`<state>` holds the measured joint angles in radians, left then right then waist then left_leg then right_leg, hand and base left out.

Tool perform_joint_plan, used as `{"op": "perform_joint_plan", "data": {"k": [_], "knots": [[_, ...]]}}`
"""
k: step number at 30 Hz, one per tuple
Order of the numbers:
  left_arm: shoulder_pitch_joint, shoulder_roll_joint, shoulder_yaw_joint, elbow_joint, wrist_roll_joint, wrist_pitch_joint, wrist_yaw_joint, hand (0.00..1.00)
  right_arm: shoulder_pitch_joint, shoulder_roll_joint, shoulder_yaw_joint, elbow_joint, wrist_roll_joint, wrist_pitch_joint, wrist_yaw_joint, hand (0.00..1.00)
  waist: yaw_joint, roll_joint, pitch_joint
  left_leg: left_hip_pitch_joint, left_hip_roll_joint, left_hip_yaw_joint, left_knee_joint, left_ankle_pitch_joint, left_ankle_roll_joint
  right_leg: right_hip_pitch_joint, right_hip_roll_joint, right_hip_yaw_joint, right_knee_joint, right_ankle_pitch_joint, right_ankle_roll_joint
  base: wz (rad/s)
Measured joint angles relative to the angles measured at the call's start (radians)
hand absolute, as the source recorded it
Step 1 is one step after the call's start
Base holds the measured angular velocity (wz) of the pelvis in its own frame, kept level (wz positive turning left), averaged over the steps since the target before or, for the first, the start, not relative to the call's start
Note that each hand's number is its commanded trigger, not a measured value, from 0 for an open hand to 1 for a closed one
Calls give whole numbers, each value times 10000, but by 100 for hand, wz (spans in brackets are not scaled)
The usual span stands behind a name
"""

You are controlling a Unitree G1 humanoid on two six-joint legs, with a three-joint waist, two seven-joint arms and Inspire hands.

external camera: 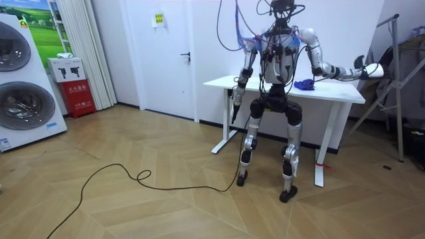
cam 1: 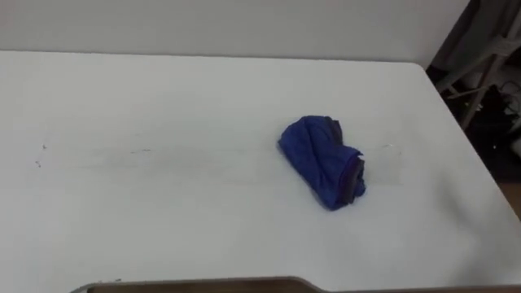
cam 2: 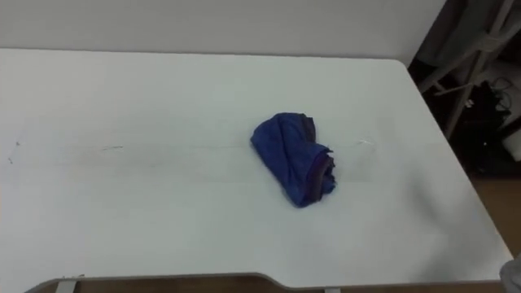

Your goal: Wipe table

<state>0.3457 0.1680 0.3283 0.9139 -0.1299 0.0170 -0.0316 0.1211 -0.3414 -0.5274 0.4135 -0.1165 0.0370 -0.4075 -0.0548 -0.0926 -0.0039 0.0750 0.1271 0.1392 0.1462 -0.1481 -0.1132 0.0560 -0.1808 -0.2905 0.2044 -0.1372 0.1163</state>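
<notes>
Cloth: a blue cloth (cam 1: 321,159) lies bunched in a loose heap on the white table (cam 1: 163,98). It is well apart from both hands and nothing holds it.
Right hand: the right hand (external camera: 375,68) is stretched out sideways at about table height, past the table's end at the room view's right. The cloth lies inward of it, back toward the robot's body. I cannot tell whether its fingers are straight or curled.
Left hand: the left hand (external camera: 234,97) hangs low by the table's other end, below the top. The cloth is up and across from it, on the far side of the body. Its fingers are wide open.
Stance: the robot stands close against the table's near edge, facing the wall.
Why so placed: a crumpled heap suits a cloth let go rather than pressed flat for a stroke. The faint streaks (cam 1: 163,155) running across the top from the cloth toward the left-hand side could be wiping traces or marks that need wiping.
Stage: a loose cloth with both hands off it fits a pause ahead of a pass as well as the end of wiping.
Nearby: a metal stand (external camera: 398,86) rises just beyond the outstretched right hand, the one thing close enough to foul that arm.
Farther off: a washing machine (external camera: 20,79), a red box (external camera: 80,96) and a door (external camera: 166,53) stand far off beyond the left hand, clear of the work.
</notes>
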Motion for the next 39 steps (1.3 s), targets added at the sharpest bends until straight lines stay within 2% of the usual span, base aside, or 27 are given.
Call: {"op": "perform_joint_plan", "data": {"k": [2, 4, 5, 12, 15, 19, 22, 23, 25, 27, 28, 30, 32, 33, 39], "knots": [[-26, 7, 131, -2, 1, 10, 24, 0, 7, 0, -108, 810, 698, -4, -253, 0, -132, -4, -34, -15, 0, 29, 16, -3, 4, 21, 3, 30, -2, 1, 0, -4], [-1, 9, 164, -1, 25, 86, 36, 0, 29, 2, -152, 1451, 1433, 1, -570, 0, -166, -15, -8, 36, 0, 155, 15, -26, 12, 24, 11, 153, 8, 1, 1, -14], [19, 9, 203, -2, 22, 122, 34, 0, 108, 4, -254, 1774, 1913, -3, -789, 0, -237, 55, -37, 52, 0, 209, 14, -61, 11, 28, 8, 178, 5, 4, 7, -9], [140, 6, 712, -1, 31, 158, 325, 0, 489, 19, -1841, 4084, 4630, -232, -1820, 0, -632, 91, -45, 40, 1, 213, 54, -166, 24, 35, -8, 184, 6, -26, 50, 0], [145, 17, 798, -2, 15, 260, 472, 0, 658, 115, -1942, 4831, 5670, -262, -1850, 0, -801, 75, -67, 42, 1, 233, 76, -195, 25, 34, -14, 204, -3, -26, 51, -1], [98, 18, 799, 48, 5, 256, 447, 0, 906, 312, -2031, 5713, 6159, -294, -1839, 0, -806, 125, -57, 52, -1, 285, 172, -272, 34, 64, -27, 247, -7, -42, 76, -3], [90, -9, 751, 178, 17, 256, 404, 0, 1198, 576, -2016, 6379, 6364, -476, -1432, 0, -825, 182, -75, 15, 1, 240, 228, -294, 31, 72, -29, 225, 5, -42, 77, 3], [87, -10, 684, 241, 22, 256, 411, 0, 1246, 796, -1965, 6566, 6345, -506, -1114, 0, -853, 200, -85, 4, 3, 190, 225, -294, 31, 98, -34, 186, 5, -42, 77, 7], [28, -15, 457, 315, 84, 256, 422, 0, 1367, 1146, -1578, 6828, 6070, -501, -484, 0, -839, 214, -94, -5, 2, 183, 236, -294, 31, 99, -41, 177, 16, -41, 76, 3], [-141, -23, 319, 745, 502, 232, 422, 0, 1441, 1526, -549, 7186, 4769, -445, 337, 0, -752, 289, -105, -9, 2, 186, 254, -311, 33, 96, -41, 184, 31, -40, 75, 0], [-208, -25, 245, 859, 583, 231, 426, 0, 1423, 1545, -167, 7328, 4411, -419, 512, 0, -726, 310, -98, -18, 2, 187, 255, -329, 32, 97, -41, 185, 31, -37, 75, -3], [-368, -49, -216, 1020, 851, 228, 419, 0, 1366, 1577, 1012, 7514, 2867, -298, 949, 0, -415, 477, -107, 9, 2, 240, 288, -386, 30, 100, -28, 268, 29, -21, 88, -8], [-544, -47, -515, 1226, 929, 169, 444, 0, 1220, 1579, 1798, 7515, 2061, -289, 1094, 0, -162, 577, -76, 7, 2, 225, 289, -381, 37, 105, -28, 257, 22, -7, 84, 0], [-662, -75, -655, 1337, 942, 169, 474, 0, 1040, 1596, 2128, 7542, 1695, -282, 1269, 0, -144, 631, -77, 7, 2, 185, 291, -377, 40, 128, -27, 216, 18, -6, 82, 6], [-649, -381, -868, 1398, 962, 54, 527, 0, 377, 2171, 3140, 7490, 991, -409, 1978, 0, 230, 656, -51, 32, -8, -10, 354, -373, 45, 308, -28, 21, -36, -7, 83, 10]]}}
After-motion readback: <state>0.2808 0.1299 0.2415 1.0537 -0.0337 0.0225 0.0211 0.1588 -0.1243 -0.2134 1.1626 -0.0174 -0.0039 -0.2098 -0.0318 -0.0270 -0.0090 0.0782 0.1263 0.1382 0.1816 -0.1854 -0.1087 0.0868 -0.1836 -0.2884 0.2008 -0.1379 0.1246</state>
